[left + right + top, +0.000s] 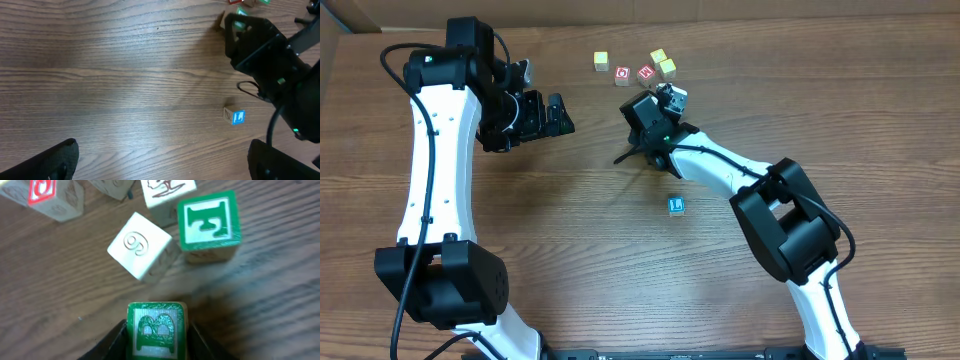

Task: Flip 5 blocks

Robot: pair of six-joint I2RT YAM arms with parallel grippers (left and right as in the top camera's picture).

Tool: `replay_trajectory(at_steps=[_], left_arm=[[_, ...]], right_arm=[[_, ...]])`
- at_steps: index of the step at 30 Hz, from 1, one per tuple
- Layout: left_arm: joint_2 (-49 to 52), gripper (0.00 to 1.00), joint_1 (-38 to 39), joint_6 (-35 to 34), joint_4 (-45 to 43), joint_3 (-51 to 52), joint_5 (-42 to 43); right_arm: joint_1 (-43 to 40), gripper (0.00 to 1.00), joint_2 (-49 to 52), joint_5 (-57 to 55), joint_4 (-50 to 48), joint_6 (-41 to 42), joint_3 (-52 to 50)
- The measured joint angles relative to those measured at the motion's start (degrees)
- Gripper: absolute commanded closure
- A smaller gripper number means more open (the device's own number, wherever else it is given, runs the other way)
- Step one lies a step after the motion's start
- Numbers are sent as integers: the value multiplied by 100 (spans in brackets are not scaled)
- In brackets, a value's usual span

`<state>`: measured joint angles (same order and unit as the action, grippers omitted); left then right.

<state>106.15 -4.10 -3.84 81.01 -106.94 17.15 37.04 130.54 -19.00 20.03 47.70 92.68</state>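
Blocks [167, 190] with printed faces lie in a small cluster near the far edge of the desk [540, 230]. One of them, the green B block [156, 327], sits between the fingers of the right gripper [156, 347]. Both dark fingers lie against its side faces, low down, with the B face up toward the wrist camera, but the gripper is not yet clenched on it. That placement suits rolling it onto another face. I cannot tell whether it rests on the wood.

Just beyond it stand the white block [140, 245], turned corner-on to the gripper, and the green F block [209, 222]. Both are clear of the B block, which leaves the fingers room. A red-faced cube [42, 195] lies further off.

The blue-faced block [675, 205] lies alone nearer the desk's middle, well apart from the cluster. The left gripper [560, 113] hangs over the desk's left half, jaws spread wide with nothing between them, out of the right arm's way.
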Motion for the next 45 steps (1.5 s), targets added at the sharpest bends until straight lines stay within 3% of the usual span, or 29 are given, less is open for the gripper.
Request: replay_trajectory(at_steps=[9, 13, 33, 45], left_arm=[[0, 0, 0, 0, 0, 0, 0], [0, 0, 0, 0, 0, 0, 0], [0, 0, 0, 0, 0, 0, 0], [0, 0, 0, 0, 0, 0, 0]], right_arm=[[-2, 57, -435, 280, 704, -710, 0], [-2, 46, -492, 640, 1016, -789, 0], [-363, 42, -492, 914, 369, -905, 0], [-356, 45, -223, 866, 66, -988, 0]])
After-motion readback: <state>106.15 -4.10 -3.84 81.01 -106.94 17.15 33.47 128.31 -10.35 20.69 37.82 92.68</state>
